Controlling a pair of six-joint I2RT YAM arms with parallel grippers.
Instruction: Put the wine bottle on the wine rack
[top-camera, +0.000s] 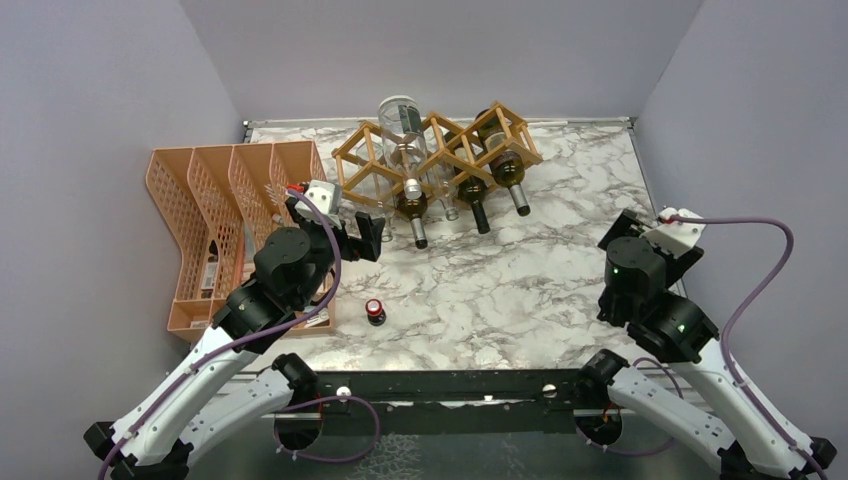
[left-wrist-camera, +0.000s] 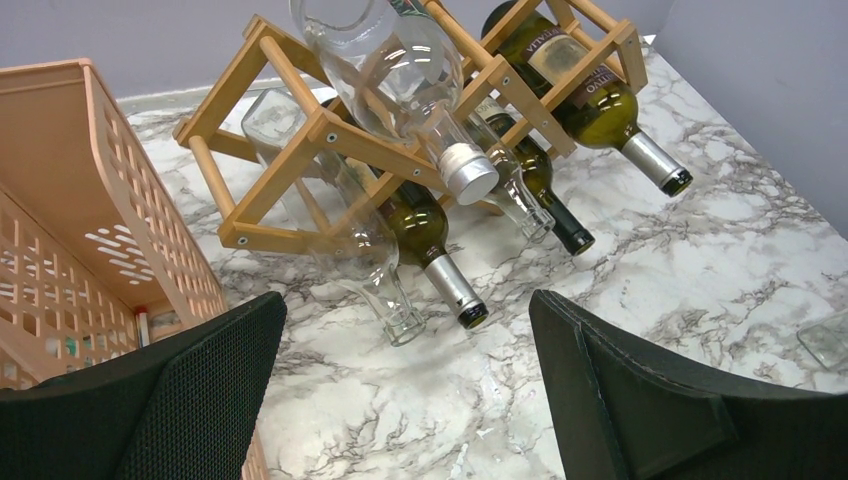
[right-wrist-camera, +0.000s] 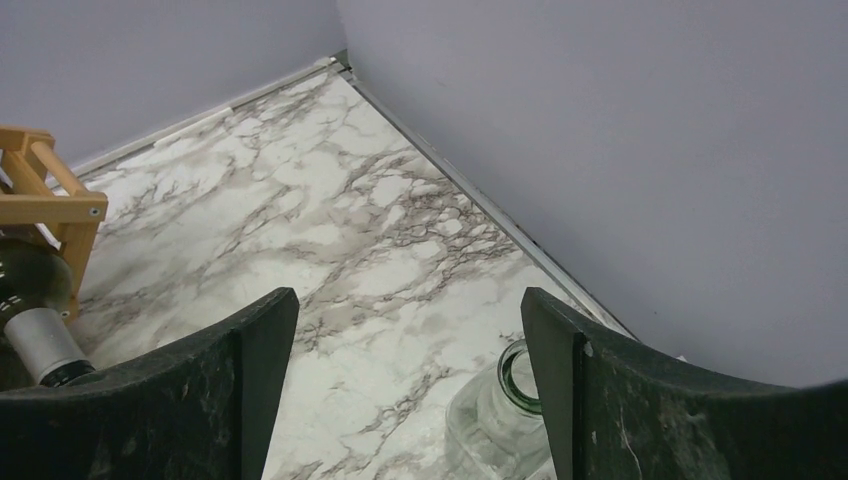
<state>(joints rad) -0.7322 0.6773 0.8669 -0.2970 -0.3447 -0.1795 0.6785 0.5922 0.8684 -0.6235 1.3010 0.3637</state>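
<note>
The coming move turns on the right side. A clear glass bottle (right-wrist-camera: 492, 415) sits low between the fingers of the right end effector (right-wrist-camera: 408, 300), its green-tinted mouth just beside the right finger; whether they touch cannot be told. The mouth faces up and the body stands upright on the table below it, so the long axis seems to run roughly across the fingers. The fingers stand wide apart and clamp nothing.

The wine rack (top-camera: 440, 150) is at the back of the table, to the left of that bottle and farther away; its right end shows at the left edge of the right wrist view. It already carries several bottles, dark and clear.

The right arm is clearly the nearer one. It is folded, with its wrist high over the right edge of the table. The left end effector (left-wrist-camera: 408, 300) is also spread wide and empty, aimed at the rack's left cells from beside the orange file organiser (top-camera: 215, 215).
</note>
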